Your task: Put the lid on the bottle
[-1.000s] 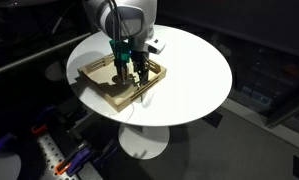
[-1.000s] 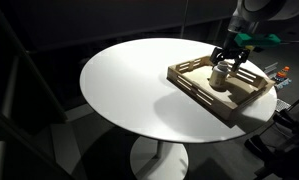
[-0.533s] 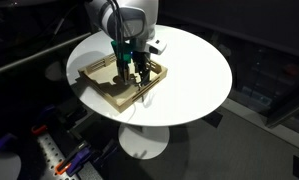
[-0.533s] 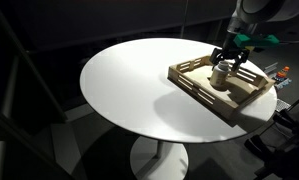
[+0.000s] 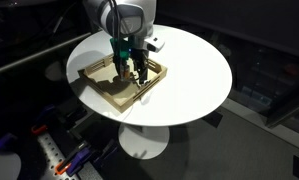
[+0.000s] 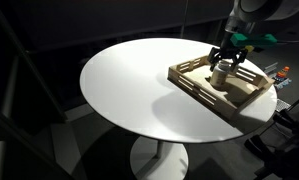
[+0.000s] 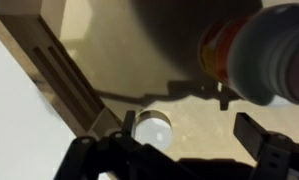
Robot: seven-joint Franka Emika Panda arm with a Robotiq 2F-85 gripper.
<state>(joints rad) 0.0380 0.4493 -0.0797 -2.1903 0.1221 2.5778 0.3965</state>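
The lid [image 7: 152, 128] is a small round white cap lying flat on the floor of the wooden tray [image 7: 59, 70]. In the wrist view it lies just inside the left finger. My gripper [image 7: 189, 135] is open and holds nothing. It hangs low inside the tray in both exterior views [image 5: 130, 70] [image 6: 227, 66]. The amber-orange bottle [image 7: 251, 52] with a pale band shows large and blurred at the upper right of the wrist view. It stands in the tray beside the right finger. In an exterior view it is a small pale shape [image 6: 220, 76] between the fingers.
The square wooden tray [image 5: 99, 92] [image 6: 204, 95] sits near the edge of a round white table [image 5: 189, 75] [image 6: 129, 85]. Its raised slatted walls surround the gripper. Nothing lies on the table behind the tray. The surroundings are dark.
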